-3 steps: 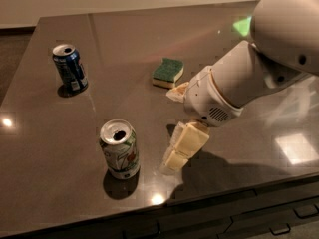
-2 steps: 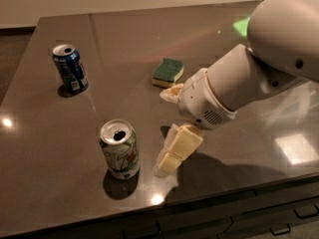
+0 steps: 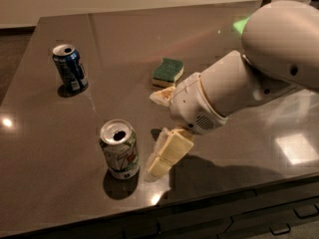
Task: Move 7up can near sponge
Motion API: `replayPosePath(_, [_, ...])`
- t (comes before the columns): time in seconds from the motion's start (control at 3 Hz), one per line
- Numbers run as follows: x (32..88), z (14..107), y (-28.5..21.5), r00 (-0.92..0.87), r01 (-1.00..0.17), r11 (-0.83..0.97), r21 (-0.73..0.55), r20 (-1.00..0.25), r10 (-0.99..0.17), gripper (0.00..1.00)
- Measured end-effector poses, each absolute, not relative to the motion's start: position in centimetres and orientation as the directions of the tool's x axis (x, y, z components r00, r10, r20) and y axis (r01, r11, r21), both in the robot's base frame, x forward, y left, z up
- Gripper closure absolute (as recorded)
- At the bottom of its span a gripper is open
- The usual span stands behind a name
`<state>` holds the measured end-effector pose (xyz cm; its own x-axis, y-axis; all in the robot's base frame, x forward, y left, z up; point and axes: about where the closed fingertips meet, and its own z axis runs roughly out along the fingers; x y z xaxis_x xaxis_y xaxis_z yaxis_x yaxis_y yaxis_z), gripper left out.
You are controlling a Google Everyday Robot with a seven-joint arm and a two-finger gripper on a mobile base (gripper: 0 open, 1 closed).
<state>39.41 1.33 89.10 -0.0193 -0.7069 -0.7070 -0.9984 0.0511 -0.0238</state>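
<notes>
Camera view, entries near to far.

1. Surface (image 3: 60, 133): dark, glossy top; carries all items below.
2. 7up can (image 3: 119, 156): upright near the front edge, tab end open. Green-and-white label with a red spot; lettering too small to read. Not gripped, well apart from the sponge.
3. Hand (image 3: 155, 132): low over the surface, just right of the 7up can, fingers spread wide, holding nothing. The near finger (image 3: 167, 156) sits just beside the can without clear contact. Change: over the last second the hand has slid left, closing the gap to the can. Judgement: this is the approach to a grasp; the carry is not begun.
4. Sponge (image 3: 168, 72): green top, yellow base, flat, just beyond the hand. No writing.
5. Blue can (image 3: 70, 68): upright, far left, unmoved. White markings, brand not legible.
</notes>
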Motion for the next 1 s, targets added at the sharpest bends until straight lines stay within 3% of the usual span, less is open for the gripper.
replayPosePath(1.0, [37.8,89.1,5.5,0.027,-1.0,-0.01,-0.027,-0.765,-0.643,0.0])
